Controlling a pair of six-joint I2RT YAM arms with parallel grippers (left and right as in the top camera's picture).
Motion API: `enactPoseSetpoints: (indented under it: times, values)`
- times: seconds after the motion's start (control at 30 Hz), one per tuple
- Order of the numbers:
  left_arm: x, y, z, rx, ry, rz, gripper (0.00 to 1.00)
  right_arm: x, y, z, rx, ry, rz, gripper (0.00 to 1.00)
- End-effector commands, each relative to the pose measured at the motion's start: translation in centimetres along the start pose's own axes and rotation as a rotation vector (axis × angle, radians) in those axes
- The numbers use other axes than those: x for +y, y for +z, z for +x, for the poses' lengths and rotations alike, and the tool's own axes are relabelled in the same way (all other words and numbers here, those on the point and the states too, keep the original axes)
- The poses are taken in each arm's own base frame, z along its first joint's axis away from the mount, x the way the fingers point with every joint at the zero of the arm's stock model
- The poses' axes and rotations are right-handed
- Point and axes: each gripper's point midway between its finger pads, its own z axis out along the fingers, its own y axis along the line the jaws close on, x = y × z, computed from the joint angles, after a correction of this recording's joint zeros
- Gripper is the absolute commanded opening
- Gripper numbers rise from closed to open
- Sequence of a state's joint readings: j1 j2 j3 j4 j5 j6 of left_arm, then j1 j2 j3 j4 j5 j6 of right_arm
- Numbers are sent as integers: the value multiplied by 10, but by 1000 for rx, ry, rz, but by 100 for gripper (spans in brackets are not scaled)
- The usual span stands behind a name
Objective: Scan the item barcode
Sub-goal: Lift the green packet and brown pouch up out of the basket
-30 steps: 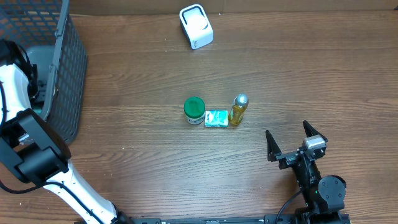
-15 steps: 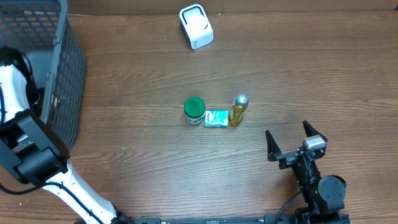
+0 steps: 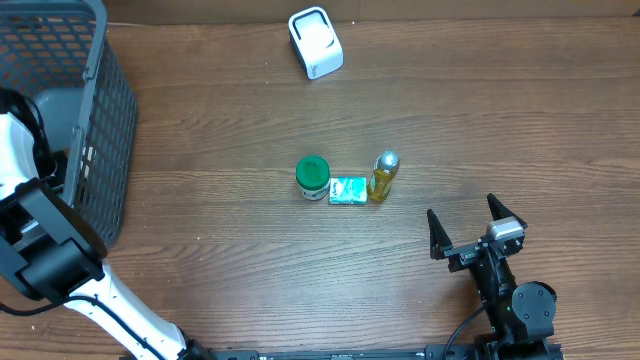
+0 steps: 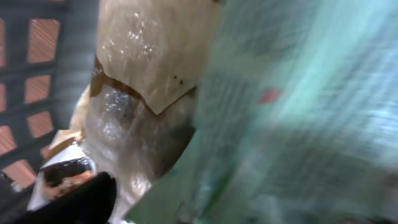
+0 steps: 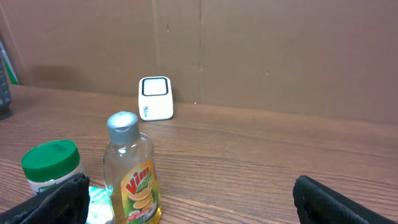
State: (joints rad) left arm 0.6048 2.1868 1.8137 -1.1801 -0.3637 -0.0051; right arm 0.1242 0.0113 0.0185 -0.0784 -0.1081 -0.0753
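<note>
Vim bottle (image 3: 384, 175), teal packet (image 3: 348, 190) and green-lidded jar (image 3: 313, 178) wait mid-counter (image 3: 230, 270), likely for the wide-open right hand (image 3: 467, 228); the left hand (image 4: 199, 211), inside the basket (image 3: 100, 120), is opening.

A green-lidded jar (image 3: 313, 178), flat teal packet (image 3: 348, 190) and yellow plastic bottle (image 3: 384, 175) sat left to right. A white boxy scanner (image 3: 315, 42) stood far behind.

A brown wood-grain table (image 3: 250, 270) fills the view. A dark grey plastic mesh basket (image 3: 110, 120) stands at the table's far left corner. A brown cardboard wall (image 5: 280, 50) rises behind the table's far edge.
</note>
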Motion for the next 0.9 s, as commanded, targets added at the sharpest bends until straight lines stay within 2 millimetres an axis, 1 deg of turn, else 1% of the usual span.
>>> enactPoseSetpoints:
  times: [0.0, 0.03, 0.13, 0.2, 0.27, 0.3, 0.43, 0.47, 0.53, 0.6, 0.67, 0.7, 0.77, 0.87]
  values:
    - [0, 17, 11, 33, -10, -8, 98, 0, 0, 2, -2, -1, -3, 100]
    - [-1, 22, 13, 37, -8, -10, 100, 0, 0, 2, -2, -1, -4, 100]
    - [-6, 34, 20, 49, -4, -10, 100, 0, 0, 2, -2, -1, -3, 100]
    - [-9, 41, 23, 53, -2, -9, 93, 0, 0, 2, -1, -1, -3, 100]
    - [-11, 46, 23, 46, -4, -6, 80, 0, 0, 2, -1, -1, -3, 100]
    - [-12, 46, 21, 39, -7, 0, 70, 0, 0, 2, -1, -1, -3, 100]
    - [-23, 44, 14, 11, 16, 59, 37, 0, 0, 2, -1, -1, -4, 100]
    - [-26, 44, 13, 5, 25, 77, 31, 0, 0, 2, -2, -1, -3, 100]
    - [-29, 40, 8, -11, 22, 100, 27, 0, 0, 2, -1, -1, -3, 100]
    - [-29, 34, 0, -35, 15, 117, 21, 0, 0, 2, -2, -1, -3, 100]
    - [-26, 21, -11, -72, 4, 125, 17, 0, 0, 2, -1, -1, -4, 100]
    - [-23, 14, -16, -90, -1, 125, 13, 0, 0, 2, -1, -2, -3, 100]
    - [-18, -7, -30, -145, -16, 132, 8, 0, 0, 2, -1, -1, -3, 100]
    - [-14, -42, -50, -246, -39, 165, 7, 0, 0, 2, -1, -2, -3, 100]
